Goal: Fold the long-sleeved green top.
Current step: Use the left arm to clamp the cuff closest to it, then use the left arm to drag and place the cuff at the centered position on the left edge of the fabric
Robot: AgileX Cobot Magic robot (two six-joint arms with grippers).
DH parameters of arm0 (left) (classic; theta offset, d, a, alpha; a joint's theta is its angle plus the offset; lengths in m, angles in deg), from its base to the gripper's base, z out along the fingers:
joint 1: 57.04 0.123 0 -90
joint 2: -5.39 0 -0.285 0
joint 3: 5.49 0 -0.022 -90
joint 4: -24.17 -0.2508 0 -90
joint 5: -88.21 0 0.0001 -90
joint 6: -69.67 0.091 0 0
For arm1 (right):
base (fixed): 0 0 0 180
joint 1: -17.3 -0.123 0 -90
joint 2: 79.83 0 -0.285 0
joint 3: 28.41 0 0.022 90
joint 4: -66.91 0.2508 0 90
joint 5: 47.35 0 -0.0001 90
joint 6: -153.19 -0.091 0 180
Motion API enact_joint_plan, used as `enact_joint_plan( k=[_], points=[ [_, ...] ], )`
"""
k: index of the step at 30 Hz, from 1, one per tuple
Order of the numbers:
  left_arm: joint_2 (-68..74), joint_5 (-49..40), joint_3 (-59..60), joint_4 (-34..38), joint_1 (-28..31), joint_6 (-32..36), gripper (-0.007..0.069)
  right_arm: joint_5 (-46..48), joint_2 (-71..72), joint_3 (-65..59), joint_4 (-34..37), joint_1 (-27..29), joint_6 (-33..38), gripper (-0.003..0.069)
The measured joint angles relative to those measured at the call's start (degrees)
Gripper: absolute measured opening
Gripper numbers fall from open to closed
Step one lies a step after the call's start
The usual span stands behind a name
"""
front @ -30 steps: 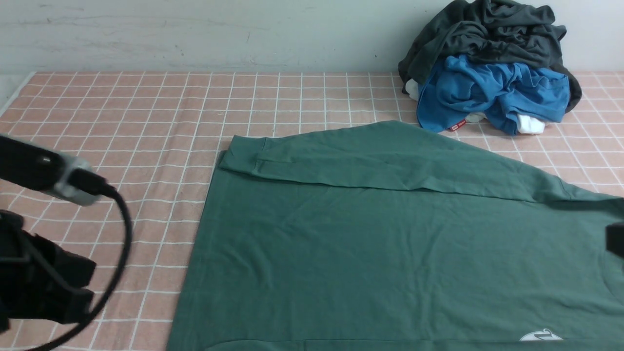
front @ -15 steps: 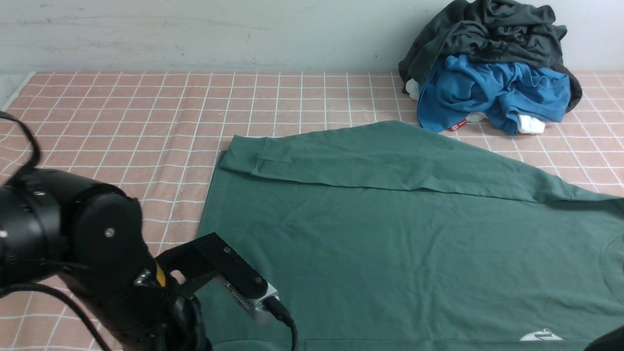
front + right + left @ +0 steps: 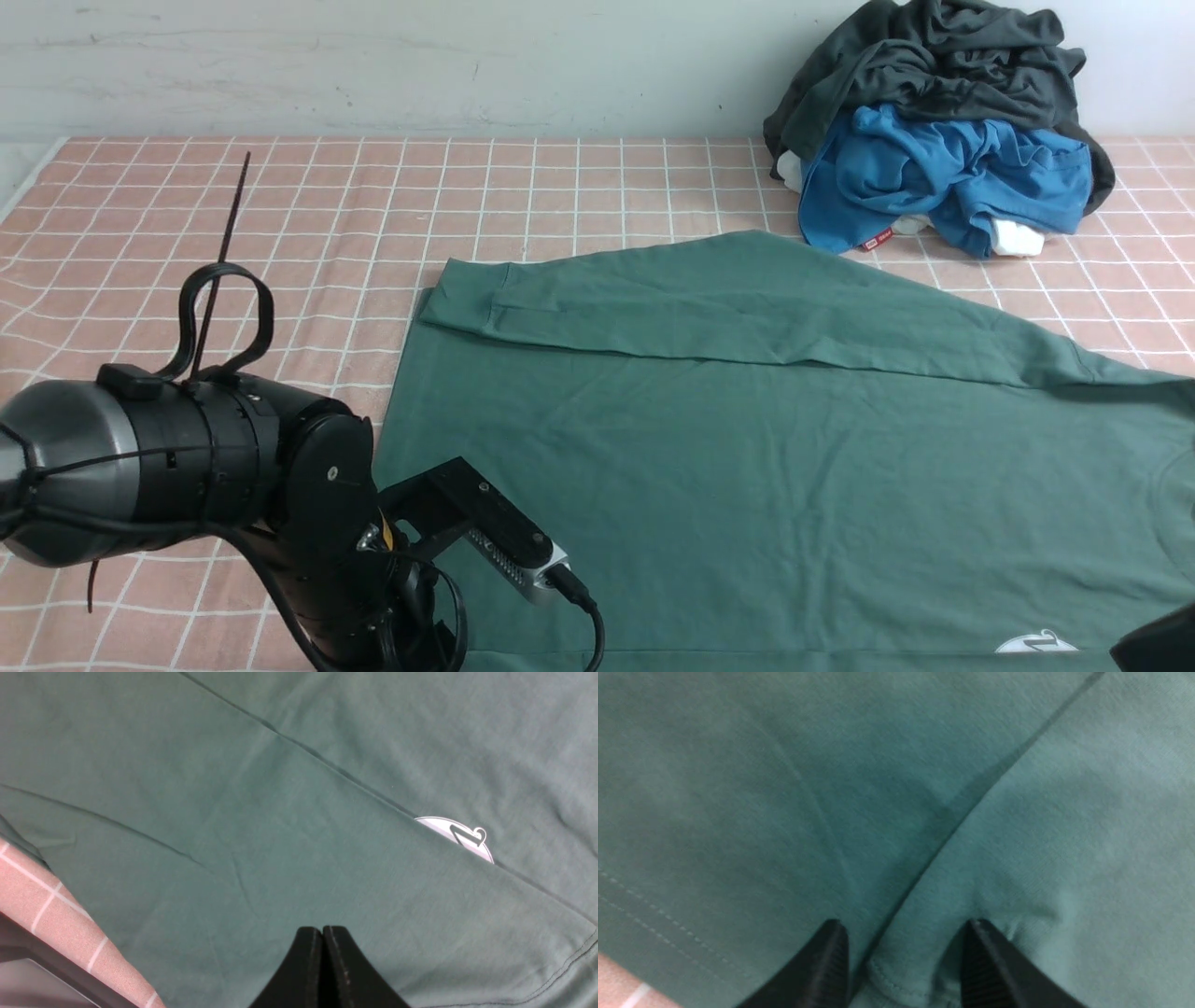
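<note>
The left arm comes in low, its silver and black forearm lying almost level. Above the claw the wrist bends sharply down, so the left gripper points downward and hides beneath the wrist in the front view. A wrist camera juts out on a black bracket just above and ahead of the claw, and a looped cable stands up well behind it. Its two ribbed black fingers stand apart with a clear gap between them. The right gripper has its fingers pressed flat together, nothing caught between. Of the right arm, only a dark corner shows.
</note>
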Motion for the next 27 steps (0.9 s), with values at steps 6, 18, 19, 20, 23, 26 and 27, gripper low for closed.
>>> enact_joint_plan(
  k=[6,18,19,20,23,26,27],
  points=[
    [0.8,-0.1,-0.1,-0.1,0.0,0.2,0.009,-0.9,0.0,0.0,0.0,0.0,0.0,-0.0014],
    [-0.6,-11.8,-14.3,-5.0,0.0,0.4,0.0027,-4.0,0.0,0.0,-0.2,0.0,0.0,-0.0014],
    [-0.6,-13.9,-19.2,-6.3,0.0,0.4,0.0027,-5.2,0.0,0.0,-0.3,0.0,0.0,-0.0014],
    [-0.5,-14.8,-21.8,-6.9,0.0,0.3,0.0027,-6.0,0.0,0.0,-0.4,0.0,0.0,-0.0014],
    [0.2,-16.5,-27.5,-8.2,0.0,0.3,0.0027,-7.6,0.0,0.0,-0.9,0.0,-0.4,-0.0014],
    [2.5,-18.7,-35.0,-9.4,0.0,0.3,0.0027,-9.7,0.0,0.0,-3.8,0.0,-3.6,-0.0014],
    [3.6,-19.5,-37.9,-9.7,0.0,0.2,0.0027,-10.2,0.0,0.0,-5.4,0.0,-5.0,-0.0014]
  ],
)
